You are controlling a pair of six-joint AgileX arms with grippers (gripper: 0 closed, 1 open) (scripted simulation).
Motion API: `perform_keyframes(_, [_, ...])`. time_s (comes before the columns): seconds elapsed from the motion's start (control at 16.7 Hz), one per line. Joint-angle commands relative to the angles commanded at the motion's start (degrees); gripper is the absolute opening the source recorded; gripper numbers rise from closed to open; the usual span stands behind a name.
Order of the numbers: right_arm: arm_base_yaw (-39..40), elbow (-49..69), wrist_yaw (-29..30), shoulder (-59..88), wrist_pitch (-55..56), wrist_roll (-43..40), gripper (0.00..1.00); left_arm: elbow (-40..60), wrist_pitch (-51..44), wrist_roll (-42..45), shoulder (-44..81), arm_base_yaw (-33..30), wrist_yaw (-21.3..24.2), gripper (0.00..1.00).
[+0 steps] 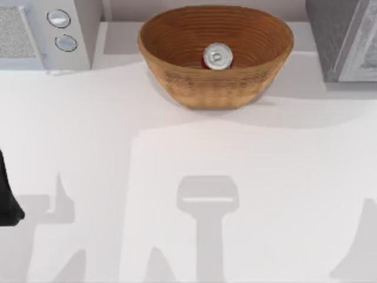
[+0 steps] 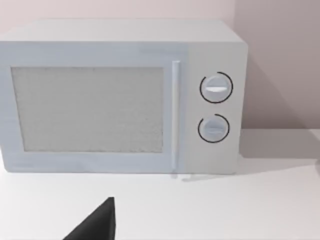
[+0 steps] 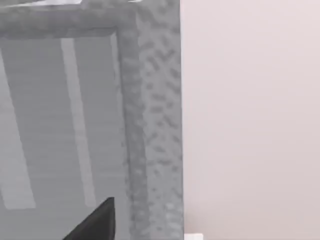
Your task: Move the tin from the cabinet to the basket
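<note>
The tin (image 1: 217, 57), a small can with a silver lid and a sliver of red side, stands upright inside the brown woven basket (image 1: 177, 41) at the back middle of the table. The grey speckled cabinet (image 1: 339, 38) sits at the back right, and the right wrist view looks closely at the cabinet (image 3: 150, 125) corner and framed front. My left arm (image 1: 7, 197) is parked at the table's left edge, far from the basket. A dark part of my left gripper (image 2: 95, 225) shows low in the left wrist view, and a dark part of my right gripper (image 3: 95, 225) shows low in the right wrist view.
A white microwave (image 1: 41, 32) with two round knobs stands at the back left, and the left wrist view faces the microwave (image 2: 120, 100) front. The white table (image 1: 188, 177) stretches in front of the basket, crossed by grey shadows.
</note>
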Motion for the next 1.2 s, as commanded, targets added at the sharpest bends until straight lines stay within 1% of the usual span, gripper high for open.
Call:
perform_keyframes(0.24, [0.14, 16.86, 0.09, -2.99, -20.61, -0.02, 1.0, 0.0, 0.0, 0.0, 0.0, 0.0, 0.0, 1.0])
perform_keyframes(0.36, [0.42, 23.64, 0.31, -4.62, -28.31, -0.06, 1.0, 0.0, 0.0, 0.0, 0.0, 0.0, 0.0, 1.0])
perform_keyframes(0.48, [0.72, 28.77, 0.54, -6.04, -33.77, -0.08, 1.0, 0.0, 0.0, 0.0, 0.0, 0.0, 0.0, 1.0])
perform_keyframes(0.66, [0.94, 32.37, 0.69, -7.1, -37.42, -0.09, 1.0, 0.0, 0.0, 0.0, 0.0, 0.0, 0.0, 1.0])
perform_keyframes(0.96, [0.8, 32.5, 0.7, -7.01, -37.28, -0.08, 1.0, 0.0, 0.0, 0.0, 0.0, 0.0, 0.0, 1.0])
perform_keyframes(1.08, [2.6, 32.83, 2.51, -6.89, -37.38, -0.08, 1.0, 0.0, 0.0, 0.0, 0.0, 0.0, 0.0, 1.0])
perform_keyframes(1.2, [6.62, 33.35, 6.53, -6.71, -37.61, -0.1, 1.0, 0.0, 0.0, 0.0, 0.0, 0.0, 0.0, 1.0])
